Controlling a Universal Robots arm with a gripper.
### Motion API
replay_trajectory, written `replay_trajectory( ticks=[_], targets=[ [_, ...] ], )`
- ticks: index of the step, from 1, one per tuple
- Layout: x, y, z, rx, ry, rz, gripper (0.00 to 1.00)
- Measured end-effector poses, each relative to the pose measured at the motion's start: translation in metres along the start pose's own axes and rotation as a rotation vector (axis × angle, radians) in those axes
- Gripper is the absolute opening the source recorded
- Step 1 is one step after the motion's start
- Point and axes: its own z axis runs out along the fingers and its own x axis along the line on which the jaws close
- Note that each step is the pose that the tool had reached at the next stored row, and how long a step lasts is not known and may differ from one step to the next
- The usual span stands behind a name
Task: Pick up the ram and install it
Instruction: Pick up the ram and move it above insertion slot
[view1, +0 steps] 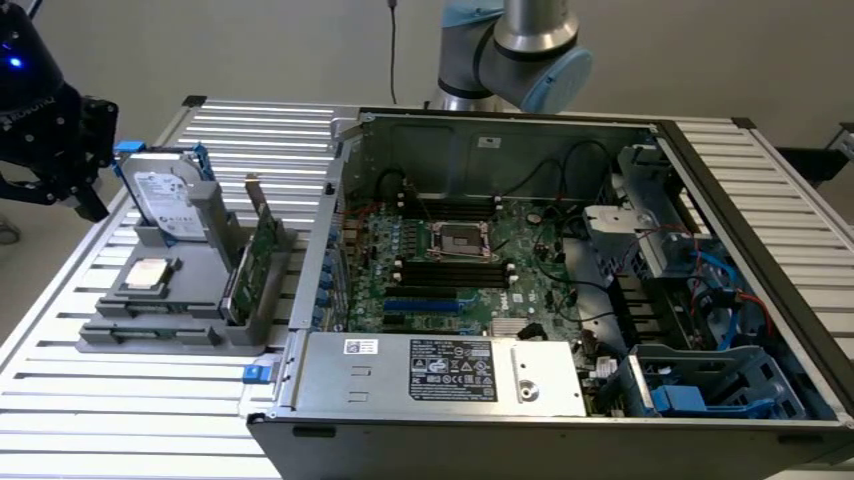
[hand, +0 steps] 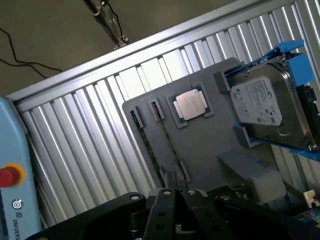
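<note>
Ribbed aluminium slats make up the tabletop (view1: 134, 420). The fingers (hand: 163, 209) are closed on nothing and hang above the near end of the ram (hand: 148, 146), a thin green stick standing on edge in a slot of the grey holder (hand: 210, 150). Further out on that holder lie a processor (hand: 192, 105) and the blue-railed hard drive (hand: 265, 105). The open computer case (view1: 441, 150) sits at the exterior view's right. A clean pick, I judge, needs the jaws spread, squared to the stick, closing on its flat faces mid-length and lifting straight.
</note>
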Motion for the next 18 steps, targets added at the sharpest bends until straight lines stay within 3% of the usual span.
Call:
replay_trajectory(
  ticks=[18],
  targets=[
    [0.0000,-0.0001,0.0041,-0.0032,0.0033,-0.327,0.11]
  ],
)
